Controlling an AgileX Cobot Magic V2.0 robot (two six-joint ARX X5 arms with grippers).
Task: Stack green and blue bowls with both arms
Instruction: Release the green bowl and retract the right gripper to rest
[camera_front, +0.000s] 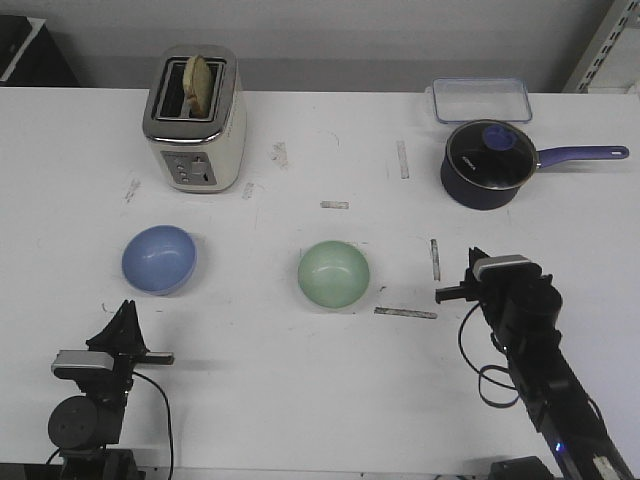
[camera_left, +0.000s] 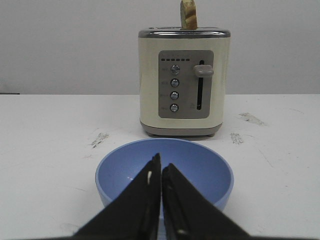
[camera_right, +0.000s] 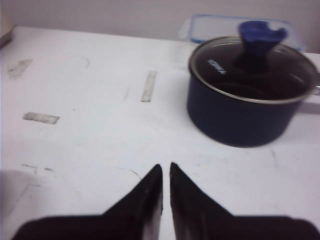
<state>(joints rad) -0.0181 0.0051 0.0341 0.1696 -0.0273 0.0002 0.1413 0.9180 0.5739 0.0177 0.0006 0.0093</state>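
Observation:
The periwinkle blue bowl (camera_front: 159, 260) sits on the white table at the left, in front of the toaster. It also shows in the left wrist view (camera_left: 200, 167), just beyond my fingertips. The pale green bowl (camera_front: 334, 274) sits near the table's middle. My left gripper (camera_front: 126, 312) is shut and empty, a little nearer than the blue bowl; it shows in the left wrist view (camera_left: 161, 162) too. My right gripper (camera_front: 476, 258) is shut and empty, well to the right of the green bowl; it shows in the right wrist view (camera_right: 165, 169) as well. That view does not show the green bowl.
A cream toaster (camera_front: 196, 120) with bread in it stands at the back left. A dark lidded saucepan (camera_front: 488, 164) with a blue handle and a clear plastic container (camera_front: 480, 100) stand at the back right. Tape strips (camera_front: 405, 313) mark the table.

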